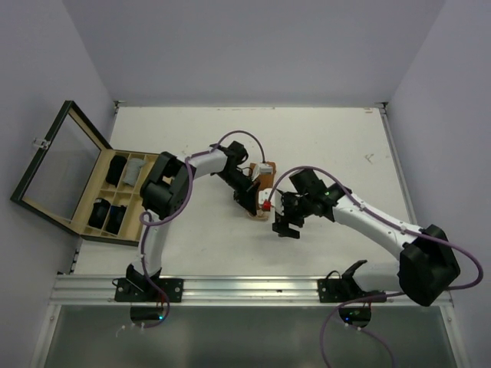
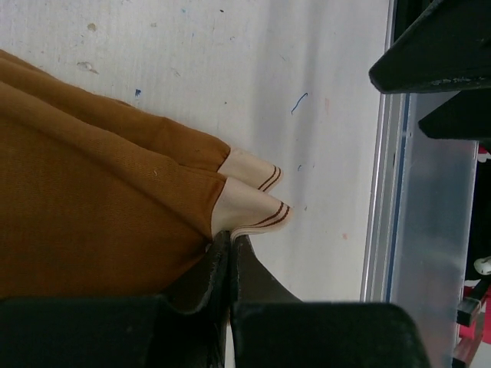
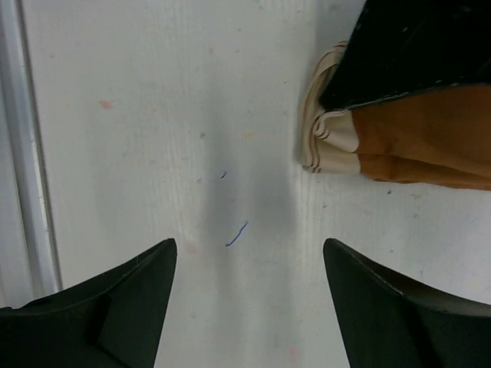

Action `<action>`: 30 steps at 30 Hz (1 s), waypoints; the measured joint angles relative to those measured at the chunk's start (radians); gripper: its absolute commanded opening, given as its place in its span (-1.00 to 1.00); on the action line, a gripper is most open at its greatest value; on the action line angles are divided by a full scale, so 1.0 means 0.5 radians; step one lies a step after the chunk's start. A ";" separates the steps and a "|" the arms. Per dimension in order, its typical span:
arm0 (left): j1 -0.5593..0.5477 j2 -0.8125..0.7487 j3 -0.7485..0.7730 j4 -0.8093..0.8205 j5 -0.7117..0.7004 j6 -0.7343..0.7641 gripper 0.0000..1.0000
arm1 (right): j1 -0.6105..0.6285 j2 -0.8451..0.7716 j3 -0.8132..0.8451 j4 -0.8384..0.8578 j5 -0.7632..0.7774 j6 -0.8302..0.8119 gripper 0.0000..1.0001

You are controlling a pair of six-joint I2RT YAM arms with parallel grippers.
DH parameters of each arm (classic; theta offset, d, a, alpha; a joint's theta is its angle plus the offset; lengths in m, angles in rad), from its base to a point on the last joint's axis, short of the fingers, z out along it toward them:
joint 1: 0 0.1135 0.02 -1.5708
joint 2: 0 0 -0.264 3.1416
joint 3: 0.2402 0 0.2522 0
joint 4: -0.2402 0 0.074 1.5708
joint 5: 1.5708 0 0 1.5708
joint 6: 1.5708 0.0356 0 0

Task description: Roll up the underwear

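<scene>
Nearest me, the right gripper (image 3: 249,244) is hanging over the bare table (image 3: 153,115) with its fingers (image 3: 107,307) standing well apart, gripping nothing. Just beyond it, on the side toward the other arm, the orange-brown underwear (image 2: 100,215) is lying in soft folds on the table. The cream waistband (image 2: 257,208), with its thin dark stripes, is pointing toward the right gripper.

The left gripper (image 2: 230,241) is reaching down onto that same end. Its fingers are pressing tight together at the waistband corner, and the cloth's edge is running in between them, so it is pinching the underwear there. The rest of the garment is spreading away beyond those fingertips.

Farther off, well out past the left arm, a wooden box (image 1: 121,193) is sitting with its glass lid (image 1: 65,165) standing open and black pieces (image 1: 115,170) lying in its compartments.
</scene>
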 measured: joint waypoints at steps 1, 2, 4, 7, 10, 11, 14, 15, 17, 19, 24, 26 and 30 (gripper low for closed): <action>0.000 0.003 0.000 0.002 -0.001 -0.027 -1.00 | 0.002 0.022 -0.002 0.060 0.031 -0.005 0.61; 0.000 0.004 0.000 0.002 0.000 -0.043 -1.00 | 0.008 0.043 -0.002 0.128 0.060 -0.014 0.60; 0.000 0.010 0.000 0.002 0.002 -0.076 -1.00 | 0.030 0.088 -0.001 0.243 0.082 -0.040 0.57; 0.000 0.024 0.002 0.000 0.018 -0.123 -1.00 | 0.088 0.182 0.004 0.352 0.083 -0.095 0.53; 0.000 0.040 0.005 -0.008 0.040 -0.166 -1.00 | 0.162 0.290 0.005 0.462 0.081 -0.148 0.50; 0.000 0.045 0.005 -0.009 0.045 -0.184 -1.00 | 0.175 0.316 0.005 0.495 0.080 -0.151 0.49; 0.000 0.050 -0.002 -0.010 0.054 -0.217 -1.00 | 0.210 0.392 0.005 0.639 0.067 -0.154 0.46; 0.000 0.050 -0.011 -0.009 0.054 -0.230 -1.00 | 0.210 0.413 0.005 0.682 0.065 -0.160 0.44; 0.001 0.050 -0.027 -0.006 0.063 -0.247 -1.00 | 0.210 0.459 0.004 0.764 0.066 -0.185 0.40; 0.004 0.050 -0.041 -0.005 0.074 -0.260 -1.00 | 0.210 0.510 0.004 0.812 0.063 -0.211 0.34; 0.046 0.050 -0.083 -0.014 0.117 -0.305 -1.00 | 0.238 0.595 0.032 0.801 0.058 -0.217 0.23; 0.066 0.047 -0.114 -0.021 0.139 -0.317 -1.00 | 0.256 0.645 0.043 0.807 0.057 -0.217 0.23; 0.105 0.015 -0.214 -0.022 0.167 -0.339 -1.00 | 0.295 0.761 0.084 0.820 0.042 -0.196 0.24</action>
